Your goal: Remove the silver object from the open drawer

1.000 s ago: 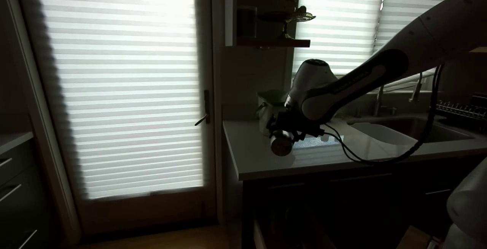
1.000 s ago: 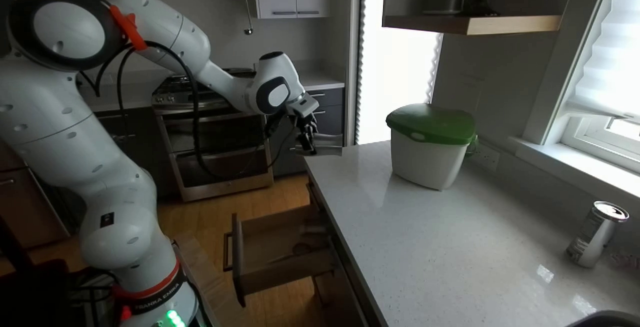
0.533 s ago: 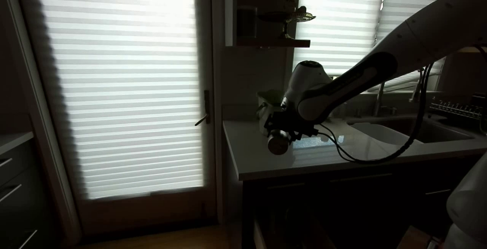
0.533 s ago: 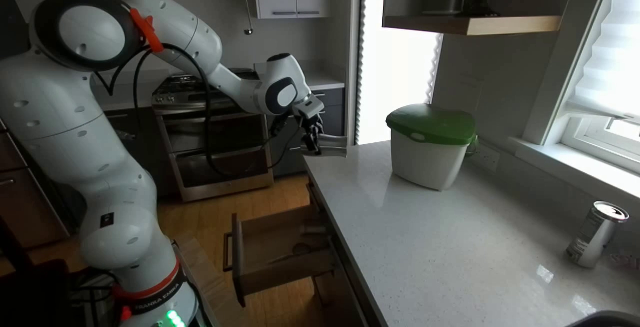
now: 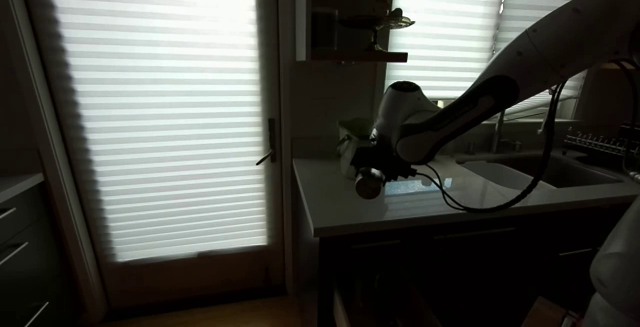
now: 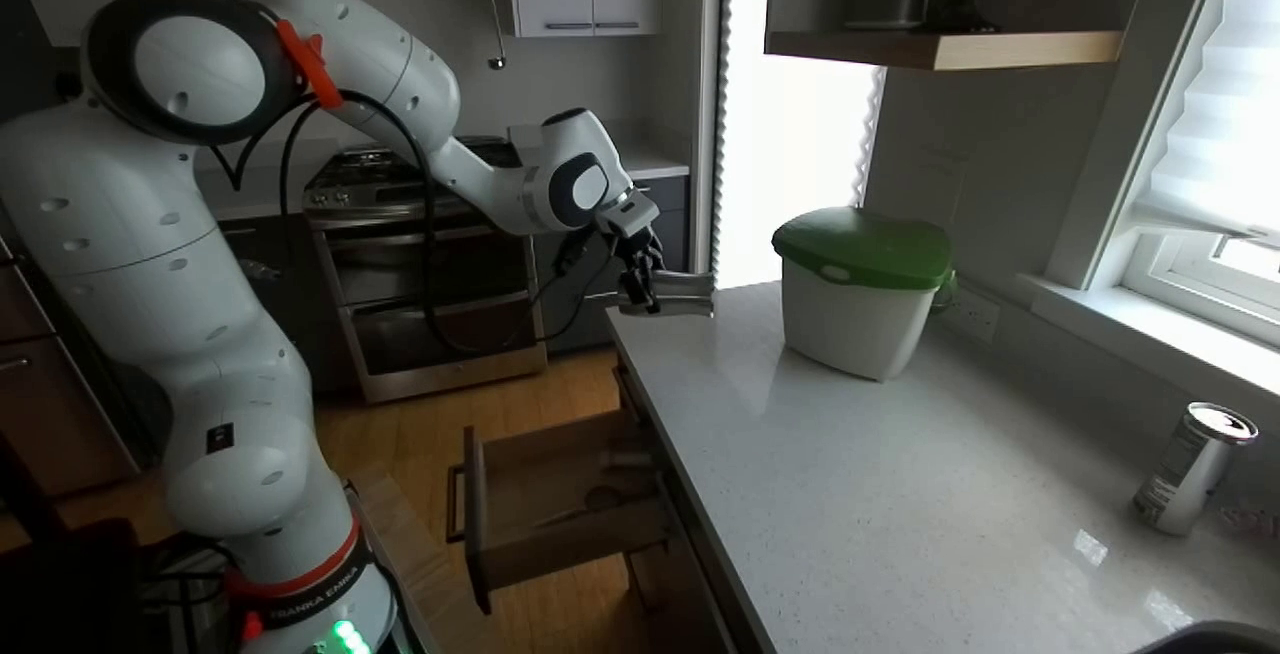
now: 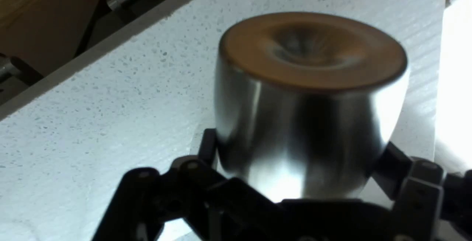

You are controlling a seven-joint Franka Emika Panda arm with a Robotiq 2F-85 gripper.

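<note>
The silver object is a rounded metal piece with a dimpled end. It shows in the wrist view [image 7: 306,123] and in both exterior views [image 5: 369,183] [image 6: 682,294]. My gripper [image 7: 300,156] is shut on it, with a finger pressed on each side. In an exterior view the gripper [image 6: 640,284] holds it sideways over the far end of the pale countertop [image 6: 900,494]. The wrist view shows the countertop [image 7: 110,97] beneath it. The open drawer [image 6: 570,546] is below the counter edge. Some small items inside it are too dark to identify.
A white bin with a green lid [image 6: 860,299] stands on the counter beside the held object. A can [image 6: 1195,469] stands farther along. A shelf [image 6: 940,49] hangs above. A sink [image 5: 575,172] and a dish rack [image 5: 602,144] are farther along the counter.
My gripper has moved with the silver object farther over the countertop, toward the bin, to the right in an exterior view. The grip on the object has stayed the same.
</note>
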